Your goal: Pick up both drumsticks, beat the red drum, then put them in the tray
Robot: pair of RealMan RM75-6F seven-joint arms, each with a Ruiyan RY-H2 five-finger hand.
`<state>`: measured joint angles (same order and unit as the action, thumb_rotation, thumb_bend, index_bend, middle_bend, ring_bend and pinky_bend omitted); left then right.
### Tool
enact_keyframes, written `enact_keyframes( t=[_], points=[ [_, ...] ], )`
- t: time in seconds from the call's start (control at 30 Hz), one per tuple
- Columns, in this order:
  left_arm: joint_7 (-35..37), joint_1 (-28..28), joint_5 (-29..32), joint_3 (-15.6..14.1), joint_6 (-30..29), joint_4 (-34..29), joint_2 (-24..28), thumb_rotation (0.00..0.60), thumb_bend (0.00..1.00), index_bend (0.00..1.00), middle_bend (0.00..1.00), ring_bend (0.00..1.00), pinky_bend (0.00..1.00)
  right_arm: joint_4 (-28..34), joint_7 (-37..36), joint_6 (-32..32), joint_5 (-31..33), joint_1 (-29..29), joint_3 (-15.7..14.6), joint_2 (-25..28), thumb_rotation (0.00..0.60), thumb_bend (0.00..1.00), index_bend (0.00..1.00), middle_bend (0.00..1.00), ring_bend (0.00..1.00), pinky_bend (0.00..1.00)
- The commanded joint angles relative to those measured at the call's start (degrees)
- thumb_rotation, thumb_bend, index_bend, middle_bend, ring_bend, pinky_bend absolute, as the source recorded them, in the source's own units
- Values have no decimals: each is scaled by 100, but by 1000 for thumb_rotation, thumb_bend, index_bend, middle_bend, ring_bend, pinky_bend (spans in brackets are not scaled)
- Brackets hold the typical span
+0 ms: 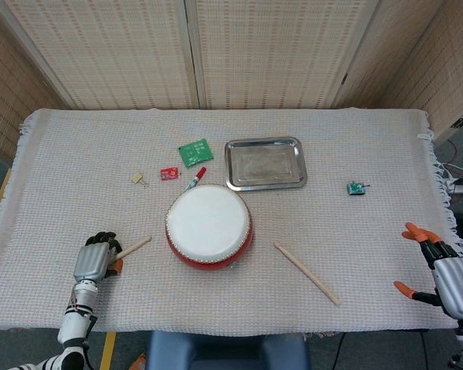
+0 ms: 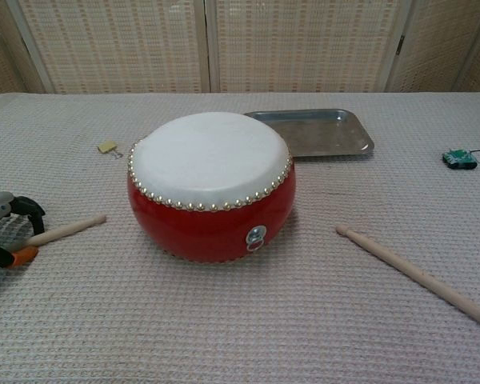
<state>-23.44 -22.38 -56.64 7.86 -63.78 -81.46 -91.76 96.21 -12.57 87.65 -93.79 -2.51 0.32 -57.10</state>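
The red drum [image 1: 209, 225] [image 2: 212, 184] with its white skin stands mid-table, and the steel tray [image 1: 265, 163] [image 2: 316, 132] lies behind it to the right. My left hand [image 1: 95, 260] [image 2: 2, 224] lies at the front left, its fingers curled round the butt end of the left drumstick [image 1: 133, 247] [image 2: 66, 230], whose tip points at the drum. The right drumstick [image 1: 307, 273] [image 2: 416, 274] lies loose on the cloth right of the drum. Far from it, at the table's front right corner, my right hand [image 1: 447, 270] is open with fingers spread; the chest view does not show it.
Behind the drum lie a green circuit board [image 1: 194, 152], a small red item [image 1: 169, 174], a red marker [image 1: 196, 179] and a binder clip [image 1: 139, 179] [image 2: 108, 146]. A small green toy [image 1: 356, 187] [image 2: 459, 158] sits at the right. Folding screens stand behind the table.
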Motion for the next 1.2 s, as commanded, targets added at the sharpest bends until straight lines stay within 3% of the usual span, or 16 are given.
enact_keyframes(
  t=[0.03,0.4,0.6,0.77,0.93,1.03,1.2],
  points=[
    [-16,-14,-63,-92,65,-47,45,600,448,581,227,86,138,3,-36,-23,-2,-16,-6,3,600,46,56,211,131,286],
    [501,97,-478,-147,-157,43,64,600,450,665,284,115,134,-6,-123,31,8,2,-10,23,600,46,58,211,131,286],
    [1585,364,-1107,-73,-682,87,312,600,450,676,321,153,138,-2,-135,111,-29,32,-17,33,600,46,58,211,131,286],
    [3505,654,-1656,49,-1046,99,625,600,448,693,364,187,169,-2,-135,146,-53,47,-26,15,600,46,58,211,131,286],
    [5498,797,-1870,164,-974,237,783,600,448,695,416,226,234,13,-113,133,-62,29,-20,2,600,46,58,211,131,286],
    [6785,818,-1893,217,-714,275,829,600,448,673,421,244,318,44,-66,137,-83,23,-21,9,600,47,58,211,131,286],
    [9213,740,-1826,339,159,267,1067,600,452,618,426,269,353,105,-23,75,-72,13,-48,31,600,46,60,211,131,286]
  ],
)
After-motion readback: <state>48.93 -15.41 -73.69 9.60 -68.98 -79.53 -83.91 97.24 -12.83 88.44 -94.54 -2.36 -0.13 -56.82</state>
